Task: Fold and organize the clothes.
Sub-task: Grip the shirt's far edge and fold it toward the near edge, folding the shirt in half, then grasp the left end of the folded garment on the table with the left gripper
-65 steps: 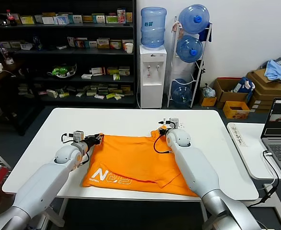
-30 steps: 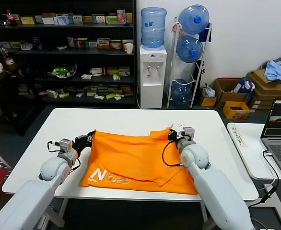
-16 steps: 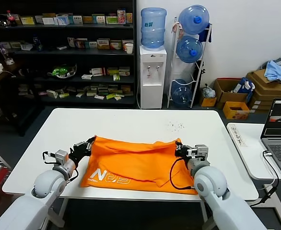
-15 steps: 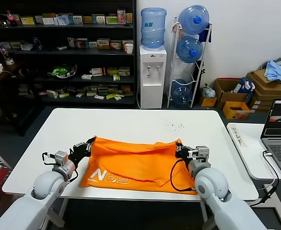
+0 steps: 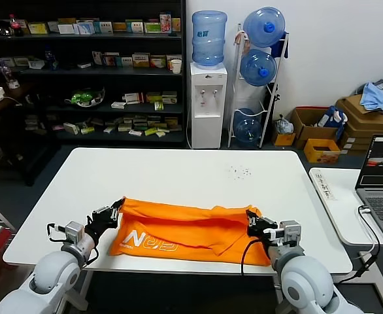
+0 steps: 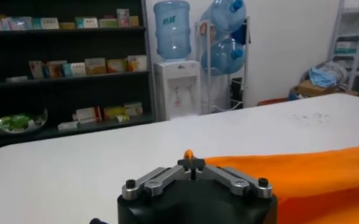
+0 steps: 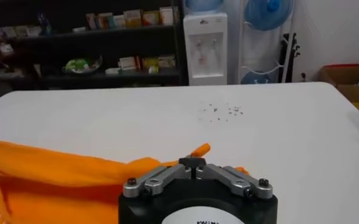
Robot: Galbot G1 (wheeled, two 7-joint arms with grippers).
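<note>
With the left gripper (image 5: 115, 210) and right gripper (image 5: 251, 218) each pinched tight on a corner, the bright orange soft-fabric T-shirt (image 5: 188, 228) lay doubled along the white table's (image 5: 178, 167) near edge, apparently mid-fold, next requiring release.

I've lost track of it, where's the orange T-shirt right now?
In the head view the orange T-shirt lies along the white table's near edge, pinched between the left gripper and right gripper.

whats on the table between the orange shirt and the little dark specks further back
Nothing: in the head view, bare white table runs from the far fold of the orange T-shirt to the dark specks. The right wrist view shows the same bare stretch.
</note>
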